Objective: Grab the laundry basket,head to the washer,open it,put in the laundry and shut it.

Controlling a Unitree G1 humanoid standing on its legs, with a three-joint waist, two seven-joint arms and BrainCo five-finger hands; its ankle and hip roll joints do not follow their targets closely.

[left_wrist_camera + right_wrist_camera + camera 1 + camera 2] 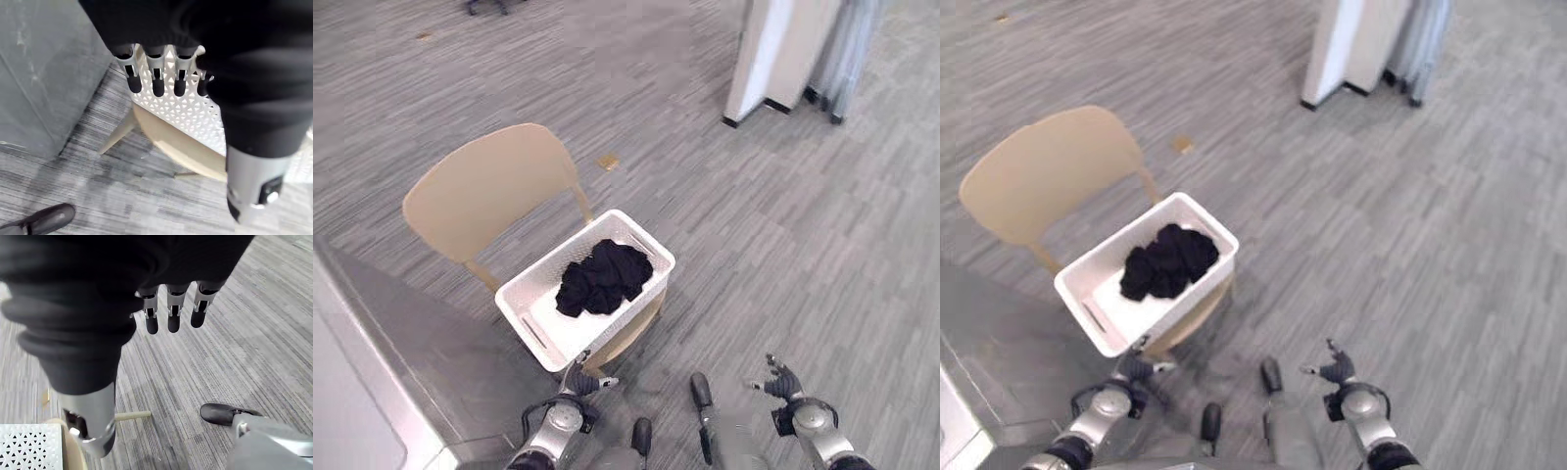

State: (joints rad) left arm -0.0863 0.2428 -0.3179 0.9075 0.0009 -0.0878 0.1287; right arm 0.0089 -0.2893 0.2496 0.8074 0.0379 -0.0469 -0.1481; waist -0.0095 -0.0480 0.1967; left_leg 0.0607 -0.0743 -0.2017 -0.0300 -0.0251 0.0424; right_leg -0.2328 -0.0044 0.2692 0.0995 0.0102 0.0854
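Observation:
A white perforated laundry basket [540, 306] stands on the seat of a tan chair [489, 191], holding a heap of black laundry [604, 277]. My left hand [579, 382] hovers low, just in front of the basket's near corner, fingers [157, 78] straight and holding nothing; past them I see the basket's wall [190, 105] and the chair seat [183, 149]. My right hand [781, 382] is open over the floor, well to the right of the basket, fingers [171, 313] relaxed.
A grey panel or cabinet side [382, 333] rises at the left beside the chair. A white pillar [764, 54] with leaning panels [847, 54] stands at the far right. Grey striped carpet [803, 245] spreads wide on the right.

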